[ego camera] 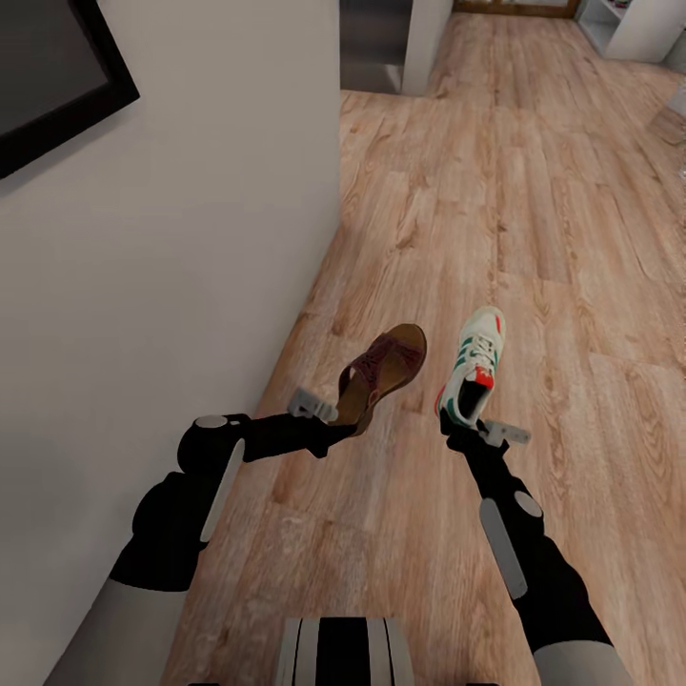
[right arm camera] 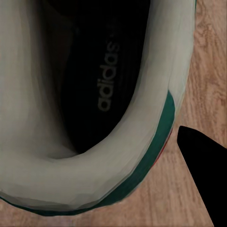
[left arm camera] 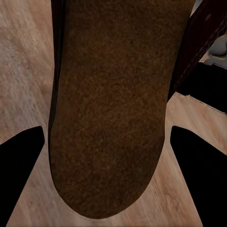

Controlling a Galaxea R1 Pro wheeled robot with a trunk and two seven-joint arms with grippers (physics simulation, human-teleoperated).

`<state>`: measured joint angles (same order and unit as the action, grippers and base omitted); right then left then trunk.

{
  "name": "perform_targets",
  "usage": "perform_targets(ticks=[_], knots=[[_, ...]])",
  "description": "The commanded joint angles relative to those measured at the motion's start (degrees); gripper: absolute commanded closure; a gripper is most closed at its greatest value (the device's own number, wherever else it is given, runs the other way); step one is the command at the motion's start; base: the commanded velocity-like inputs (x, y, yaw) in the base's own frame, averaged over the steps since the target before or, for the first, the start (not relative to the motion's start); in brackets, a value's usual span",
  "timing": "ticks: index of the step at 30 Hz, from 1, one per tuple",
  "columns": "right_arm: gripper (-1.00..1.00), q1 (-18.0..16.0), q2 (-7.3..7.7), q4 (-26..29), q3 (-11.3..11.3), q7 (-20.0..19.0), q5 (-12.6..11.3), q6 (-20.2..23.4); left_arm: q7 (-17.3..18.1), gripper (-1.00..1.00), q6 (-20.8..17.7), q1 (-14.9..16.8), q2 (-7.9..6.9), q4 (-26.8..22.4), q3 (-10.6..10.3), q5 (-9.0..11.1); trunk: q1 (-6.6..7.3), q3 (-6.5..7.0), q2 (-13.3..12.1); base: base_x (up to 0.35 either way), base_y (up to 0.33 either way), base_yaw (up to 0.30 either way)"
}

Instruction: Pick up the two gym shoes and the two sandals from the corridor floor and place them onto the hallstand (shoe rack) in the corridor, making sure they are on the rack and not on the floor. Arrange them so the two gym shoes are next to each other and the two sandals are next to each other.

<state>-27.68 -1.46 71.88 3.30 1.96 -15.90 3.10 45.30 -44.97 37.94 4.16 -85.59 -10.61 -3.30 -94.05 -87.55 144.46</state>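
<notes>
One dark brown sandal [ego camera: 386, 372] with a tan footbed hangs tilted above the corridor floor [ego camera: 534, 191], and my left gripper [ego camera: 333, 414] is shut on its heel end. The left wrist view has the sandal's footbed [left arm camera: 109, 109] between two black fingers [left arm camera: 21, 161]. Right beside it, a white gym shoe [ego camera: 474, 367] with green stripes and red accents is held by its heel in my right gripper [ego camera: 459, 426]. The right wrist view looks into the shoe's opening [right arm camera: 90, 85], with one black finger [right arm camera: 205, 179] outside the heel wall. The hallstand is out of view.
A white wall [ego camera: 171, 286] runs close along my left, with a dark framed panel [ego camera: 48, 67] at upper left. Wood-plank floor stretches ahead and to the right. A pale grey unit [ego camera: 629, 29] stands far off at the upper right, beside a wall corner [ego camera: 424, 48].
</notes>
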Motion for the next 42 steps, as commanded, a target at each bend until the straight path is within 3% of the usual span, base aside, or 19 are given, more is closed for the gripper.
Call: perform_targets(ticks=[1, 8, 18, 35, 38, 40, 42], knots=[[1.00, 0.0, -0.03, 0.7, 0.0, 0.2, -0.4, 0.6, 0.4, 1.00, -0.3, 0.0, 0.01, -0.1, 0.1, -0.4, 0.03, 0.19, 0.0, 0.000, 0.000, 0.000], [1.00, 0.0, 0.05, 5.2, 0.2, 0.2, -0.4, 7.2, 0.3, 1.00, -0.3, 0.1, -0.05, 0.0, 0.1, -0.5, 0.21, 1.74, -0.1, 0.000, 0.000, 0.000], [1.00, 0.0, 0.06, 5.7, 0.6, 0.2, -0.4, 8.5, 0.3, 1.00, -0.3, 0.1, -0.11, 0.1, 0.1, -0.6, 0.47, 3.96, -0.2, 0.000, 0.000, -0.164], [1.00, 0.0, 0.06, 5.7, 0.7, 0.2, -0.4, 8.5, 0.1, 1.00, -0.3, -0.1, -0.11, 0.1, 0.4, -0.7, 0.47, 3.96, -0.2, 0.080, -0.036, -0.299], [1.00, 0.0, 0.06, 5.7, 0.7, 0.2, -0.4, 8.6, -2.4, 1.00, -0.3, 0.0, -0.11, 0.1, 0.4, -0.7, 0.47, 3.96, -0.2, 0.290, -0.170, -0.297], [1.00, 0.0, 0.06, 5.7, 0.7, 0.2, -0.4, 8.6, -7.1, 1.00, -0.3, 0.1, -0.08, 0.1, 0.3, -0.7, 0.47, 3.96, -0.2, 0.297, -0.179, -0.288], [1.00, 0.0, 0.06, 5.7, 0.7, 0.2, -0.4, 8.6, -14.3, 1.00, -0.3, 0.2, 0.06, 0.0, 0.1, -0.6, 0.47, 3.96, -0.2, 0.300, -0.182, -0.268]])
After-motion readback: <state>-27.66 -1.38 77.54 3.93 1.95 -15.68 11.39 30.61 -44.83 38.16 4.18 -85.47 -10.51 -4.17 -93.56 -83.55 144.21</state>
